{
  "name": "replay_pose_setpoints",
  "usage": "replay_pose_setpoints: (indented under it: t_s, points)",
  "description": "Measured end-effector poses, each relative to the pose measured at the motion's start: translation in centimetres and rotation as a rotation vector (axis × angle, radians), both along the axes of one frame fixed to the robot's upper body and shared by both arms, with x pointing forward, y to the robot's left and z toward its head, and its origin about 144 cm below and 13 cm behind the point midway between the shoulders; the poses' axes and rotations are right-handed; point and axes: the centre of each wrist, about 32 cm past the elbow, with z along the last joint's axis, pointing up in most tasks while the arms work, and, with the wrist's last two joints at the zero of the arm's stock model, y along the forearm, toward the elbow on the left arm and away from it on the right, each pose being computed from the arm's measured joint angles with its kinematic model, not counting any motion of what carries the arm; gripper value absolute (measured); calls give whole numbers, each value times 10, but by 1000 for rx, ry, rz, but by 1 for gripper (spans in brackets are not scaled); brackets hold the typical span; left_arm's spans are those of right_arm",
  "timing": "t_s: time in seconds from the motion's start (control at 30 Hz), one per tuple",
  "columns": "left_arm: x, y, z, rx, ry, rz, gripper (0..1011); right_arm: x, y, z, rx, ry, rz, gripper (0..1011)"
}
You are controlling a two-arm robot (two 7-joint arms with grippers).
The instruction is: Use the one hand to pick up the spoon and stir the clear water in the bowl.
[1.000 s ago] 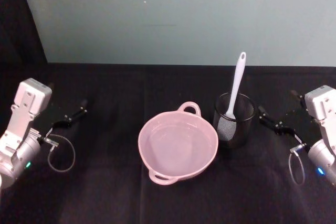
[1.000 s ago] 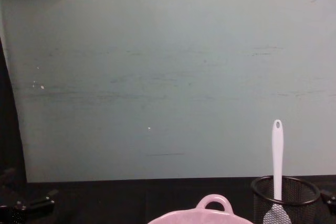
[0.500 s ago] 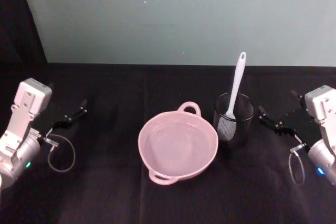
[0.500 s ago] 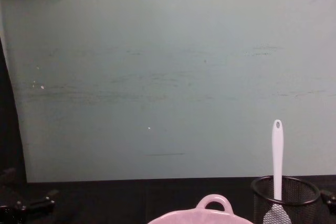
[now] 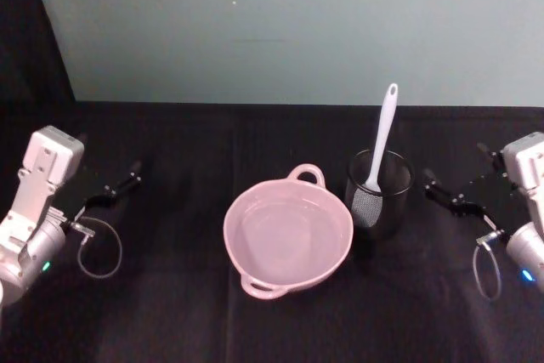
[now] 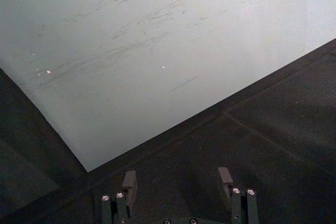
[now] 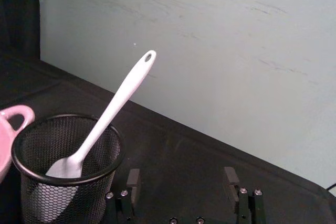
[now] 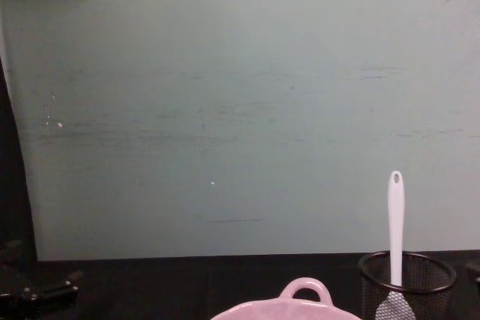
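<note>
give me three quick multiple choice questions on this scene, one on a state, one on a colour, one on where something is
1. The right gripper is:
A. open, holding nothing
B. shut, holding nothing
C. shut on something

2. The bowl is:
A. white
B. black
C. pale pink

3. The spoon is:
A. lying in the bowl
B. standing in the black wire-mesh cup
C. held in the right gripper

Answers:
1 A: in the right wrist view its fingers stand apart with nothing between them.
2 C: its rim and loop handle are pale pink.
3 B: its blade sits inside the mesh and its handle sticks up above the rim.
</note>
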Motion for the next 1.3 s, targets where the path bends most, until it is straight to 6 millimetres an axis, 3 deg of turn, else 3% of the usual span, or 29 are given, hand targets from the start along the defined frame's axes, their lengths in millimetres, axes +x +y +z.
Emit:
replay_pose_setpoints:
  t_s: [0.23,0.43,0.9,1.3]
  points:
    - [0,0,0,0,0,0,1005,-7,-6,26,95,40,-30,1003]
    - [0,0,0,0,0,0,1005,0,-11,42,188,71,-13,1003]
    - [0,0,0,0,0,0,1005,56,-11,56,590,331,116,1003]
    - [0,0,0,0,0,0,1005,98,-14,60,792,506,214,1003]
